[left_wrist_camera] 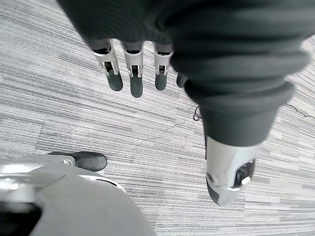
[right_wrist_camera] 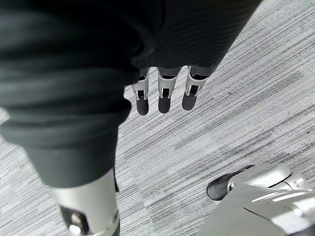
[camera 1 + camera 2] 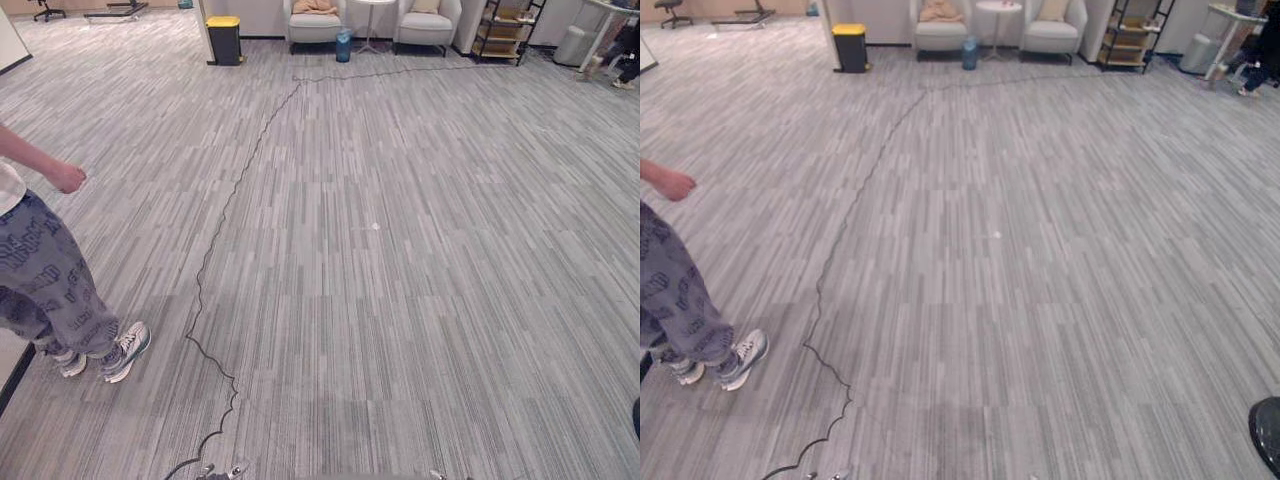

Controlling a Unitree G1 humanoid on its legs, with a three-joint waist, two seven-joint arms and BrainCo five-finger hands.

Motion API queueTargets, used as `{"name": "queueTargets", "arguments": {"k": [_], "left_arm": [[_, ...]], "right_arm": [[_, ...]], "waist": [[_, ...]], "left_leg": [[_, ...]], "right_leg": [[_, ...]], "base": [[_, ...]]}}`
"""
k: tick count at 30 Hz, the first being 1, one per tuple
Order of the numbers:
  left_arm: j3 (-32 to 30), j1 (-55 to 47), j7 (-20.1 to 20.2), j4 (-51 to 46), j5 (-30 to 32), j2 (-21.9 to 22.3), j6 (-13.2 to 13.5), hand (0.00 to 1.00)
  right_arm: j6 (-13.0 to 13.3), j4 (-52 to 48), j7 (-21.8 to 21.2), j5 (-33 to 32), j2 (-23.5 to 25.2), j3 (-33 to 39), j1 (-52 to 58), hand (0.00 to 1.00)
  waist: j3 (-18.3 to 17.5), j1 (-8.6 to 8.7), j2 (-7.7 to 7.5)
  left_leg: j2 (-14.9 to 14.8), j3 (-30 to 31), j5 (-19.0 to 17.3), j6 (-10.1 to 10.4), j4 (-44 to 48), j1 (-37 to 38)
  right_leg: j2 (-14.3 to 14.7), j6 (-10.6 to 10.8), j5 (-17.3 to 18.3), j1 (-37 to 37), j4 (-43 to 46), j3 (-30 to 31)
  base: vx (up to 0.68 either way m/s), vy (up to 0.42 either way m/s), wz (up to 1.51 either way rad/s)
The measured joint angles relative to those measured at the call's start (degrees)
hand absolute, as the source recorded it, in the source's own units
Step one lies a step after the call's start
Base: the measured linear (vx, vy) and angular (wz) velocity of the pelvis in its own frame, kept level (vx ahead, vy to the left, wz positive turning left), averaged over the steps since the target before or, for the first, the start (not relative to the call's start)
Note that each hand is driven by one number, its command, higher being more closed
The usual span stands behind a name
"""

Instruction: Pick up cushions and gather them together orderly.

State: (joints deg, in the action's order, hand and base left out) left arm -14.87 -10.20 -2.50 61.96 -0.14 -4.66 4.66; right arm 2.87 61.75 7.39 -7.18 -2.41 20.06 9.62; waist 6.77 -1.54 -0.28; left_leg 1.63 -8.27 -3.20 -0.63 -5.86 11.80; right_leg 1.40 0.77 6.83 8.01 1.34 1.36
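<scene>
Cushions are waiting far across the room: a rumpled tan fabric cushion (image 3: 314, 7) is lying on the left pale grey upholstered armchair (image 3: 315, 28), and a square pale beige cushion (image 3: 427, 5) is leaning in the right pale grey upholstered armchair (image 3: 428, 28), so they are sitting apart on separate seats. Judging by this, the gathering is barely beginning, with approach, pick-up and orderly stacking all remaining. The striped grey carpet floor (image 3: 400, 300) is stretching between, with a person in patterned grey trousers (image 3: 40, 270) standing at its left edge. The left robot hand (image 1: 133, 78) is hanging over the carpet with fingers straight and spread, gripping nothing; the right robot hand (image 2: 165, 96) is hanging likewise, fingers extended, touching nothing.
</scene>
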Motion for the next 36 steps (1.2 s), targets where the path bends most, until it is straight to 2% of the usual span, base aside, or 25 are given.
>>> {"name": "queueTargets", "arguments": {"k": [3,5,7,8,9,10,13,16,17,18,19,21,22,23,24,25,26,27,28,30,31,32,33,34,36], "left_arm": [[-1.85,0.48,0.00,-0.68,0.00,0.14,-0.03,0.00],[-3.32,1.43,-0.04,-1.46,-0.06,0.20,-0.08,0.00],[-4.52,1.72,0.01,-2.86,-0.08,1.02,-0.09,0.00],[-4.67,1.75,0.02,-3.00,-0.08,0.97,-0.07,0.00],[-6.12,2.25,0.03,-3.51,-0.24,1.53,-0.12,0.00],[-6.47,2.10,-0.04,-4.00,-0.49,1.84,-0.20,0.00],[-6.50,1.99,-0.05,-4.48,-1.24,2.08,-0.18,0.00],[-6.44,1.83,-0.04,-5.02,-1.71,2.31,-0.04,0.00],[-6.47,1.66,-0.10,-5.28,-1.74,2.70,0.06,0.00],[-6.52,1.13,-0.04,-5.22,-2.22,2.36,0.11,0.00],[-6.50,0.77,-0.07,-5.19,-2.27,2.03,0.23,0.00],[-7.26,0.83,-0.04,-5.37,-2.37,1.88,1.19,0.00],[-7.68,1.27,-0.07,-5.37,-2.29,1.80,1.14,0.00],[-7.59,1.62,-0.07,-4.88,-2.29,1.66,1.06,0.00],[-6.00,2.73,-0.09,-4.19,-2.27,0.93,1.03,0.00],[-4.92,3.25,-0.12,-3.90,-2.20,0.51,0.94,0.00],[-4.31,3.85,-0.15,-3.89,-2.21,0.52,0.84,0.00],[-4.20,4.60,-0.14,-3.91,-2.28,0.68,0.79,0.00],[-4.10,4.95,-0.14,-3.94,-2.29,0.72,0.80,0.00],[-3.01,5.74,-0.03,-3.88,-2.36,1.14,0.94,0.00],[-1.96,6.91,0.05,-3.55,-2.34,2.27,0.85,0.00],[-1.74,7.52,0.15,-3.10,-2.34,2.74,0.87,0.00],[-1.65,8.99,0.32,-2.75,-2.21,3.35,0.92,0.00],[-1.77,9.18,0.42,-2.65,-2.20,4.38,0.98,0.00],[-1.73,8.97,0.47,-2.59,-2.16,5.68,1.04,0.00]], "right_arm": [[0.00,-0.17,0.08,-0.12,0.22,-0.52,-0.74,0.00],[0.04,-0.40,0.17,-0.35,0.54,-0.76,-1.09,0.00],[0.12,-2.26,0.19,-1.88,0.63,-0.78,-0.69,0.00],[0.08,-2.24,0.22,-1.96,0.68,-0.83,-0.69,0.00],[0.06,-2.22,0.29,-1.94,0.45,-1.14,-0.60,0.00],[0.01,-2.11,0.37,-1.96,0.30,-1.22,-0.57,0.00],[0.03,-2.33,0.54,-1.98,-0.02,-2.35,-1.63,0.00],[0.11,-2.63,0.53,-1.98,-0.02,-2.35,-3.48,0.00],[0.12,-3.21,0.55,-1.98,-0.08,-2.53,-3.69,0.00],[0.11,-3.50,0.58,-1.95,0.22,-3.94,-4.03,0.00],[0.07,-3.29,0.43,-1.92,1.07,-4.91,-3.83,0.00],[0.04,-3.74,-0.22,-1.65,2.86,-4.79,-3.93,0.00],[0.07,-4.02,-0.25,-1.58,3.00,-4.67,-3.96,0.00],[0.07,-4.28,-0.31,-1.54,3.17,-4.57,-3.92,0.00],[0.53,-5.02,-0.67,-1.41,3.40,-4.48,-3.69,0.00],[0.76,-5.46,-0.73,-1.40,3.16,-4.44,-3.69,0.00],[1.12,-6.17,-0.85,-1.40,2.88,-4.31,-3.72,0.00],[1.32,-6.95,-0.87,-1.41,2.85,-3.79,-3.52,0.00],[1.51,-7.04,-0.85,-1.41,2.91,-3.51,-3.39,0.00],[2.53,-8.73,-0.84,-1.81,4.15,-2.17,-3.42,0.00],[2.93,-9.17,-1.04,-1.83,4.07,-0.97,-3.41,0.00],[2.93,-9.16,-1.09,-1.84,4.09,-0.26,-3.44,0.00],[2.98,-9.01,-1.07,-1.85,4.04,0.53,-3.68,0.00],[2.82,-8.79,-1.11,-1.82,3.91,1.38,-3.66,0.00],[2.45,-8.06,-1.11,-1.88,2.97,1.45,-3.28,0.00]], "waist": [[0.94,-0.01,-0.70],[2.36,-0.05,-1.33],[3.44,-0.26,-0.84],[3.48,-0.26,-0.97],[3.77,-0.35,-1.32],[3.81,-0.77,-1.11],[3.92,-1.59,-1.15],[4.04,-2.09,-1.13],[3.99,-2.18,-0.71],[3.15,-2.81,-0.94],[1.98,-3.09,-1.56],[0.61,-3.60,-3.52],[0.44,-4.26,-4.00],[0.48,-4.25,-3.98],[0.88,-4.09,-4.27],[1.37,-3.89,-3.94],[2.07,-3.69,-3.14],[2.28,-2.87,-2.88],[2.29,-2.33,-2.82],[2.50,-0.67,-2.91],[2.53,-0.46,-2.85],[2.50,-0.34,-2.79],[2.50,0.32,-2.65],[2.22,1.36,-1.71],[2.07,2.38,-1.01]], "left_leg": [[-0.22,-0.25,-1.17,0.69,2.89,-2.87],[-0.87,-0.02,-5.65,0.80,12.32,-7.41],[-3.70,-0.50,-11.88,0.64,28.81,-14.01],[-4.03,-0.66,-12.00,0.43,32.35,-15.61],[-6.06,-0.61,-12.24,-1.21,46.16,-22.64],[-7.99,-0.49,-12.69,-1.51,52.07,-25.76],[-11.52,-0.60,-14.10,1.50,52.60,-30.33],[-11.46,-3.07,-12.72,2.41,43.17,-31.89],[-11.00,-3.10,-10.34,3.28,37.15,-32.16],[-9.54,-4.84,-8.12,2.43,38.21,-32.26],[-8.54,-6.33,-10.47,1.55,38.96,-32.98],[-5.37,-8.42,-13.88,-1.21,40.50,-32.02],[-3.01,-9.62,-16.23,-3.03,40.39,-29.51],[-2.03,-9.72,-16.93,-3.53,39.93,-28.00],[-0.10,-9.71,-18.26,-4.31,38.21,-23.39],[0.31,-9.42,-19.50,-4.36,37.33,-20.16],[0.56,-8.95,-20.58,-4.09,35.26,-16.14],[0.63,-8.12,-20.93,-3.55,31.70,-11.70],[0.62,-7.51,-21.09,-3.26,30.01,-9.82],[0.51,-6.16,-21.84,-1.31,24.74,-3.69],[0.41,-4.98,-22.54,-0.64,22.29,-0.04],[0.23,-4.55,-22.77,-0.56,21.63,0.97],[-0.42,-3.24,-23.41,-0.50,19.52,3.44],[-1.41,-1.61,-23.83,0.54,16.74,6.53],[-2.28,1.12,-24.38,2.04,19.70,8.66]], "right_leg": [[-0.02,-0.54,1.69,-2.71,3.96,0.07],[-0.18,-0.98,3.49,-4.44,7.56,-0.52],[0.81,-1.94,6.42,-5.20,10.94,-1.91],[0.84,-2.41,7.01,-5.26,11.26,-2.15],[1.08,-3.53,8.36,-5.01,12.33,-2.67],[1.28,-3.80,9.12,-4.77,13.01,-2.64],[0.24,-3.06,10.95,-3.35,13.61,-1.05],[-3.89,-0.21,13.33,-1.64,13.21,0.98],[-5.57,1.92,14.95,-0.64,12.85,2.30],[-8.05,3.29,16.63,0.45,12.12,3.69],[-9.18,2.82,16.47,0.19,12.53,5.00],[-11.01,4.99,14.98,0.09,16.93,7.28],[-12.73,6.48,14.17,-1.68,25.04,7.64],[-12.77,8.17,12.71,-3.79,31.59,8.80],[-11.67,11.38,7.75,-8.57,47.78,10.92],[-10.25,11.79,5.49,-12.03,57.71,10.57],[-8.70,10.54,5.50,-16.99,66.29,8.35],[-7.37,8.01,6.92,-22.19,69.84,4.49],[-7.00,6.87,7.61,-24.36,69.78,2.20],[-6.04,4.79,8.81,-30.70,62.59,-5.21],[-5.11,3.77,8.60,-34.02,53.71,-9.12],[-4.76,3.32,7.94,-34.72,49.90,-10.37],[-4.09,2.20,5.66,-35.28,38.68,-13.26],[-3.90,-1.56,3.40,-35.66,32.57,-16.82],[-2.60,-8.88,-1.36,-35.43,31.85,-17.16]], "base": [[-0.01,-0.026,0.00],[-0.05,-0.087,0.12],[-0.08,-0.075,0.28],[-0.04,-0.032,0.38],[0.01,0.006,0.22],[0.08,0.042,0.14],[0.21,0.142,-0.14],[0.38,0.334,-0.35],[0.56,0.581,-0.40],[0.53,0.516,-0.41],[0.73,0.575,-0.32],[0.68,0.409,-0.16],[0.53,0.300,-0.08],[0.69,0.360,0.01],[0.54,0.238,0.09],[0.59,0.239,0.02],[0.47,0.150,0.03],[0.38,0.103,0.06],[0.36,0.083,0.21],[0.37,0.064,0.26],[0.41,0.046,0.24],[0.57,0.032,0.50],[0.65,-0.018,0.85],[0.88,-0.055,1.08],[0.83,-0.089,0.65]]}}
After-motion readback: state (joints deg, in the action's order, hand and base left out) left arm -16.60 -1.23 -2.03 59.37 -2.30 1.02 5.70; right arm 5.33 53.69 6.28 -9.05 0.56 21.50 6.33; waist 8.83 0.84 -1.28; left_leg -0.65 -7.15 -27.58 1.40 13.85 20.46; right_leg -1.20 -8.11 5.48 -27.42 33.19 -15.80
